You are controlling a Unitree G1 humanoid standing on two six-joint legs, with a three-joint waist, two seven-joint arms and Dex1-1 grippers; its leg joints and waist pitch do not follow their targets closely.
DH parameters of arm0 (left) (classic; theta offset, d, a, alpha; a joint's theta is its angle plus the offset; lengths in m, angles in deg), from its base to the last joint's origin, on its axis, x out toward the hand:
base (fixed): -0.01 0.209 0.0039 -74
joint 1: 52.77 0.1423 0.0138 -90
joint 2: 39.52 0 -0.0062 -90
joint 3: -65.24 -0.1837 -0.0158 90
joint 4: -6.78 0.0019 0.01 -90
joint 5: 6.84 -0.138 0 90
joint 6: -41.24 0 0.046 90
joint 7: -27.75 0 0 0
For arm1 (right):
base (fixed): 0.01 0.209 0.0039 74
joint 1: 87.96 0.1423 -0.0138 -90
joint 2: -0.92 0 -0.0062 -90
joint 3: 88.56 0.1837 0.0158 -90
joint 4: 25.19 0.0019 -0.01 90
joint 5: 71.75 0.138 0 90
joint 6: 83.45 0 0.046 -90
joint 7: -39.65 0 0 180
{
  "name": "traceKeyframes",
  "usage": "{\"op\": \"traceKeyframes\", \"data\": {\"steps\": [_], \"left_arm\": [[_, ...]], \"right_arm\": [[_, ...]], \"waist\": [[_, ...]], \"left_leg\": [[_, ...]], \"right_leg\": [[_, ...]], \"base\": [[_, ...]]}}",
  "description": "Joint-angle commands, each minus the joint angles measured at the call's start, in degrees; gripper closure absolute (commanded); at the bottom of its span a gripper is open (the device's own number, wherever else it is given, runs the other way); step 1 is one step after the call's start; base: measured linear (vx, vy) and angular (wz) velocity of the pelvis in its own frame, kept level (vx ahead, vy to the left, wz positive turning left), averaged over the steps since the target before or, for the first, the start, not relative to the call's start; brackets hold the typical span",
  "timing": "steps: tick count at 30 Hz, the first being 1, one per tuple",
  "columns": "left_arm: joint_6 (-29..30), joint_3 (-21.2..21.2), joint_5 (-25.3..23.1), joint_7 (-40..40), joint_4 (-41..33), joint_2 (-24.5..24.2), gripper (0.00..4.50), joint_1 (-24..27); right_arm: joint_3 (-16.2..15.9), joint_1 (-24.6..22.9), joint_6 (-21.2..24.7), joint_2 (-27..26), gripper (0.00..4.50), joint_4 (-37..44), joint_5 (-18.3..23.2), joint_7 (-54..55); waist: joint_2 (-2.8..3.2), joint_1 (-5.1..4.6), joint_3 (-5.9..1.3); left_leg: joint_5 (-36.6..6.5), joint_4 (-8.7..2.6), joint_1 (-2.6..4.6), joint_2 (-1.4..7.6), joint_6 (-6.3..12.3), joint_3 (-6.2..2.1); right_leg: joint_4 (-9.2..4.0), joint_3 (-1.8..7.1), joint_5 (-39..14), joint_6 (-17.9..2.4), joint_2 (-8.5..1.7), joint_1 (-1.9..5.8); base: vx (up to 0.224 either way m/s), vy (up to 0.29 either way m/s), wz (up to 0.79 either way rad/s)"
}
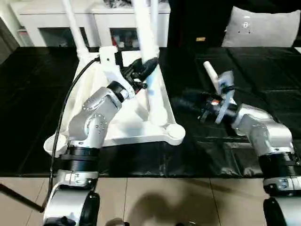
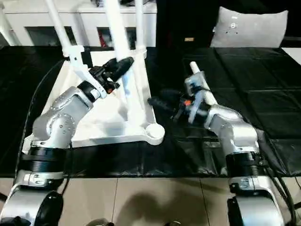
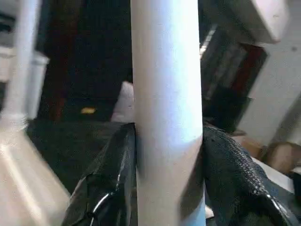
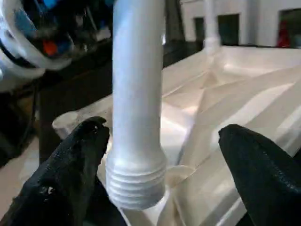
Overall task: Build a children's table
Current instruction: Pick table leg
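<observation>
1. The table top [image 1: 123, 126] lies upside down on the black mat [image 1: 263, 80] in front of me, ribbed underside up, with a round corner socket [image 1: 176, 133] at its near right corner.
2. My left gripper [image 1: 146, 67] is over the middle of the upturned top, and its two black fingers [image 3: 233, 174] press on either side of a white leg [image 3: 165, 108]. The tube fills the gap between them, so the grip is set to the width of the leg.
3. That held leg [image 1: 145, 33] rises steeply from my gripper toward the far side and runs out of the head view at the top.
4. Two more legs stand upright at the far edge of the top: one at the far left corner [image 1: 74, 23] and one further right [image 1: 154, 21], just behind the held one.
5. My right gripper [image 1: 181, 102] is above the mat just beside the right edge of the top, pointing toward it. Its fingers [image 4: 70, 165] are spread wide and hold nothing.
6. Seen from my right wrist, the threaded lower end [image 4: 135, 181] of the held leg hangs between my spread right fingers, above the ribbed underside. It seems clear of both pads, though I can't be certain.
7. A white cabinet [image 1: 94, 21] stands beyond the mat.
</observation>
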Motion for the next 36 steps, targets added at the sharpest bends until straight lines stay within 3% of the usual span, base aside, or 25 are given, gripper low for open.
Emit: {"op": "traceKeyframes", "data": {"steps": [1, 9, 17, 18, 28, 36], "left_arm": [[-0.8, -2.1, -1.0, -2.0, -2.7, 0.0, 2.70, 0.4], [-2.8, -8.2, -4.5, -5.4, -5.5, -0.1, 2.70, 1.7], [-3.5, -9.3, -5.9, -5.9, -6.1, -0.4, 2.70, 2.2], [-3.6, -9.6, -6.1, -6.1, -6.2, -0.6, 2.70, 2.3], [-3.5, -11.1, -6.5, -7.2, -7.8, -0.1, 2.70, 3.0], [-3.2, -11.1, -6.5, -7.2, -8.2, 0.2, 2.70, 2.9]], "right_arm": [[-1.2, 1.3, 0.5, -0.2, 0.34, 0.6, -0.8, -0.4], [-3.9, 2.4, 1.5, -1.1, 0.34, 0.6, -1.2, -2.6], [-5.4, 2.6, 2.0, -0.8, 0.34, -0.2, -1.5, -3.7], [-5.5, 2.5, 2.0, -0.8, 0.62, -0.2, -1.6, -3.8], [-6.1, 2.6, 2.4, -1.4, 1.43, -1.7, -2.5, -3.6], [-6.6, 2.6, 2.9, -1.6, 1.99, -2.2, -2.6, -4.0]], "waist": [[-0.94, 0.21, -4.58], [-1.11, 0.29, -4.48], [-1.33, 0.26, -4.52], [-1.28, 0.30, -4.52], [-1.24, 0.28, -4.56], [-1.30, 0.30, -4.53]], "left_leg": [[-5.0, -3.43, -0.04, 1.00, 4.20, 0.02], [-5.9, -3.59, -0.09, 1.06, 3.44, -0.02], [-5.1, -3.50, -0.12, 0.94, 3.37, 0.06], [-5.0, -3.48, -0.15, 0.95, 3.33, 0.05], [-5.1, -3.49, -0.10, 1.05, 3.35, 0.04], [-4.9, -3.45, -0.15, 0.98, 3.42, 0.05]], "right_leg": [[-3.82, 2.87, -12.1, -10.1, -2.97, 4.18], [-4.05, 2.93, -14.1, -8.8, -2.98, 4.23], [-4.01, 2.97, -14.3, -8.2, -2.92, 4.16], [-3.97, 2.99, -14.3, -8.2, -2.93, 4.15], [-3.86, 3.02, -13.5, -8.9, -2.95, 4.14], [-3.95, 3.00, -14.5, -8.3, -2.92, 4.14]], "base": [[0.000, 0.000, 0.00], [0.000, 0.000, 0.00], [0.000, 0.000, 0.00], [0.000, 0.000, 0.00], [0.000, 0.000, 0.00], [0.000, 0.000, 0.00]]}}
